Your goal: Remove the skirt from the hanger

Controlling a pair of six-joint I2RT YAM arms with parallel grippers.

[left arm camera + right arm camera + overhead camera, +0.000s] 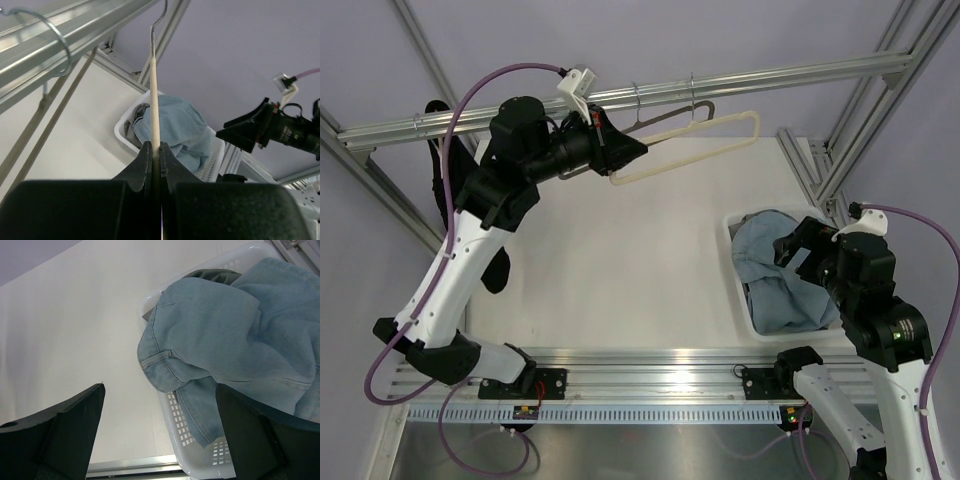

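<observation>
Left gripper (pixel 156 150): jaws closed on the edge of a cream hanger (pixel 155 100), just below the rail (pixel 770 78); the hanger's wire hook reaches up to the rail. Right gripper (pixel 160 390): jaws fully apart, holding nothing, well below the rail's right end, over a white basket (pixel 150 300) on the table (pixel 620 260). The grey-taupe hanger (pixel 58 110) hangs bare on the rail, just beside the cream one. Light blue jeans (pixel 225 330) fill the basket. A fold of dark grey fabric (pixel 215 274) shows beneath them on the rail side; whether it is the skirt cannot be told. A black garment (pixel 438 150) hangs at the rail's left end.
</observation>
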